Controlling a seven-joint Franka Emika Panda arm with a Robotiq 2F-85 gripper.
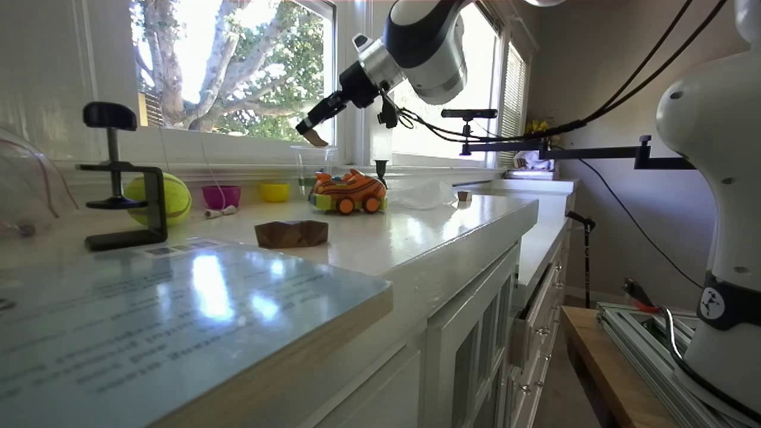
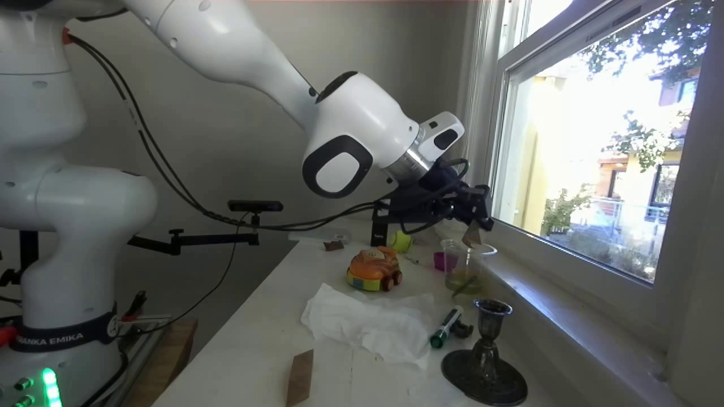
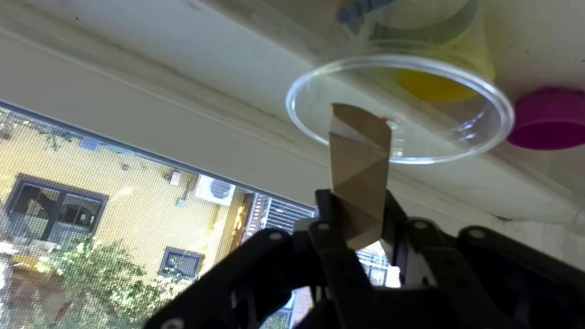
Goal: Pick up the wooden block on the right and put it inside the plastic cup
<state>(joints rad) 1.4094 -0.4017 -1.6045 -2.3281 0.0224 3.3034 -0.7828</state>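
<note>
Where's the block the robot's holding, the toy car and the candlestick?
Held block (image 3: 360, 170), in the wrist view: middle.
Toy car (image 1: 349, 194), in an exterior view: orange side.
Candlestick (image 2: 485, 357), in an exterior view: stem.

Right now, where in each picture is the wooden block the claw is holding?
In an exterior view: wooden block left of centre, above and right of magenta cup.
In an exterior view: wooden block right of centre, above and right of magenta cup.
In the wrist view: wooden block right of centre in the claw, left of magenta cup.
Shared landmark: the magenta cup.
</note>
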